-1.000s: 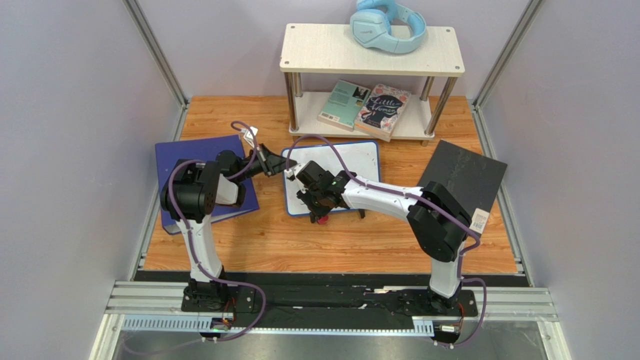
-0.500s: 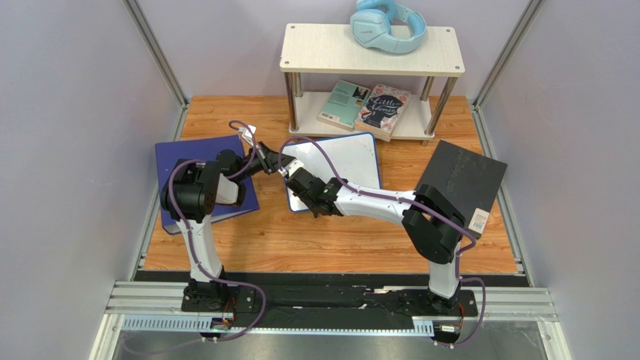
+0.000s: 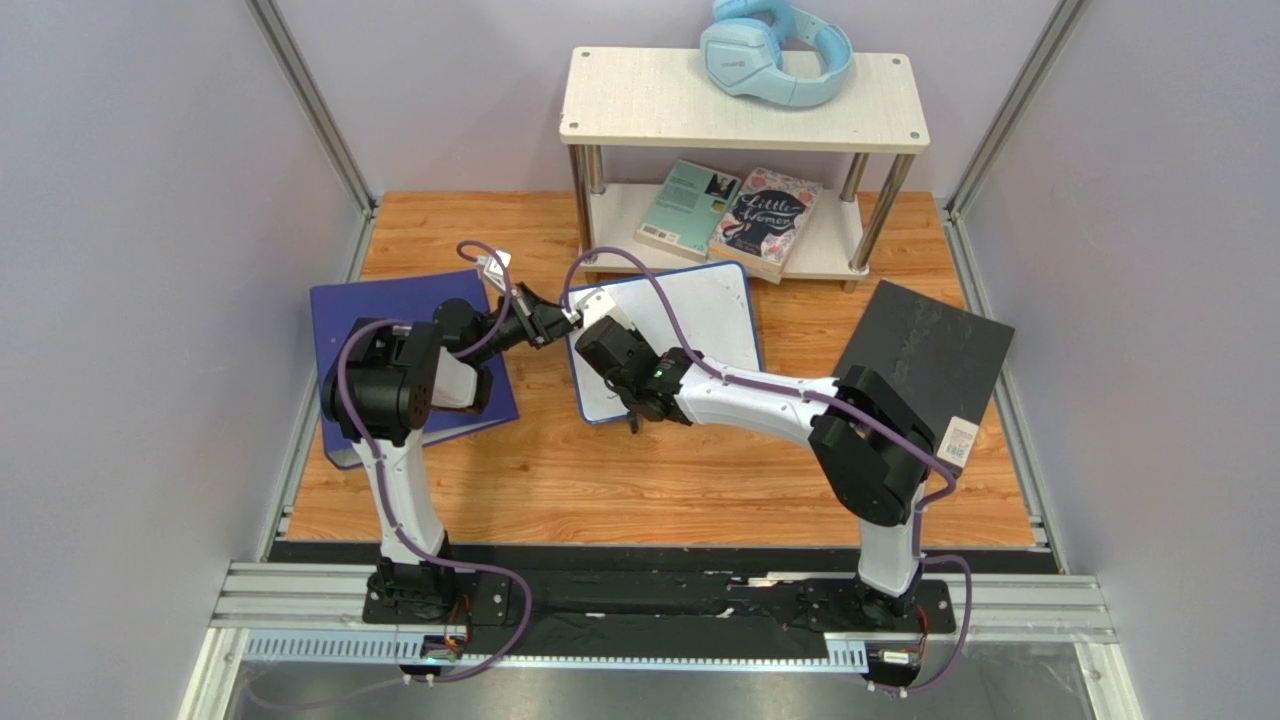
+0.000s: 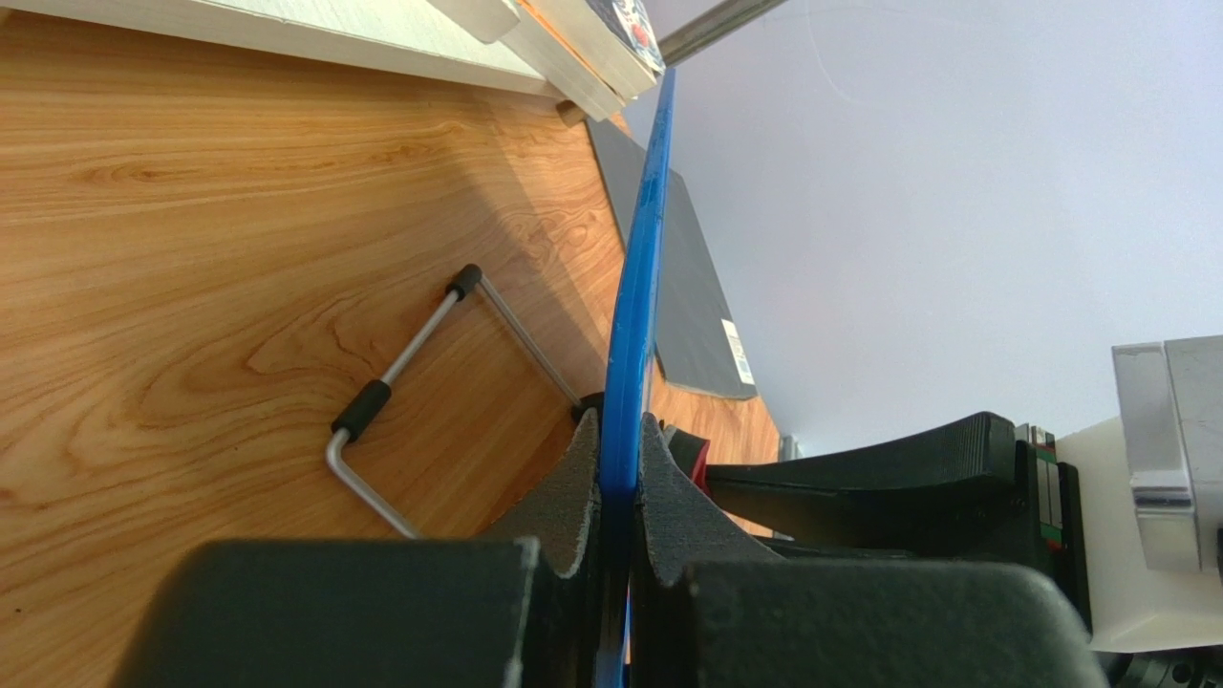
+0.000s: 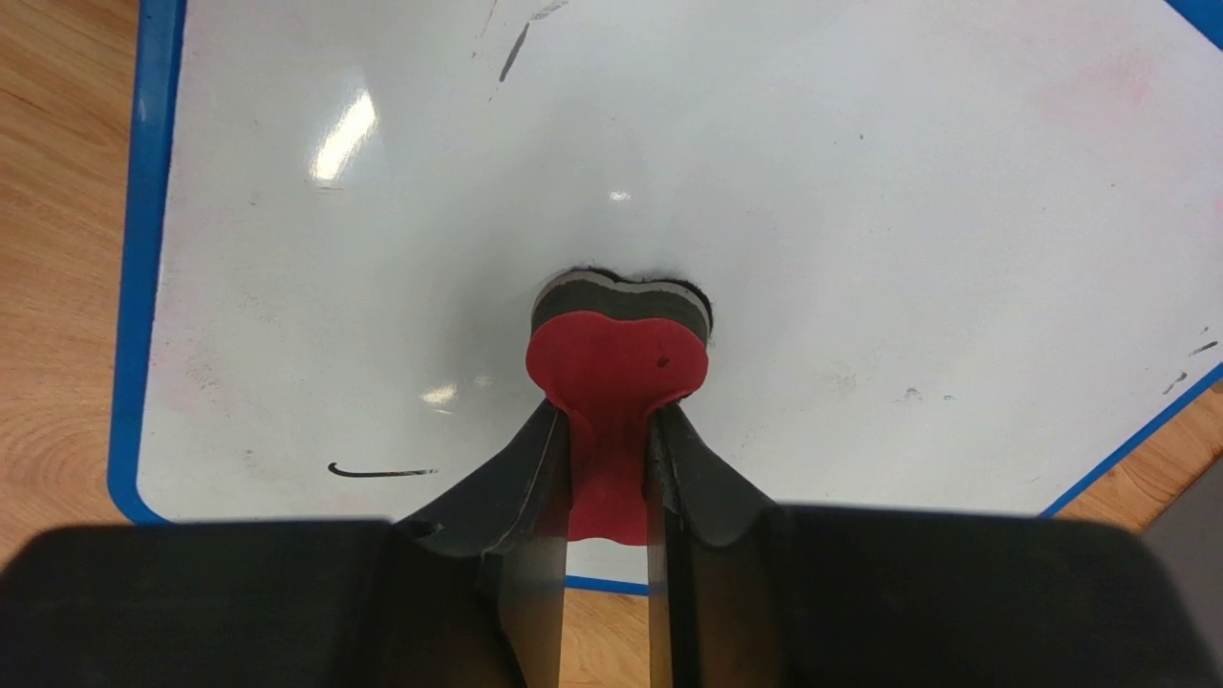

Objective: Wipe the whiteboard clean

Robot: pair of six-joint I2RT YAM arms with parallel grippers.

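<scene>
Firmly, my left gripper (image 4: 619, 480) pinches the whiteboard (image 5: 890, 215) by its blue frame — my right gripper (image 5: 615, 445) clamps a red eraser (image 5: 617, 359), pressed against the white surface.

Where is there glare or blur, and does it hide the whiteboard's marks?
Right wrist view: glare patches on the whiteboard, none over the dark strokes; the right hand, gripping the red eraser, blurs to black near the lens. Left wrist view: the left hand is soft, the board's blue edge sharper. Top external view: even light.

Wooden table (image 3: 661, 480) with blue binder (image 3: 376, 296), black board (image 3: 924, 353), small shelf (image 3: 631, 98).
</scene>
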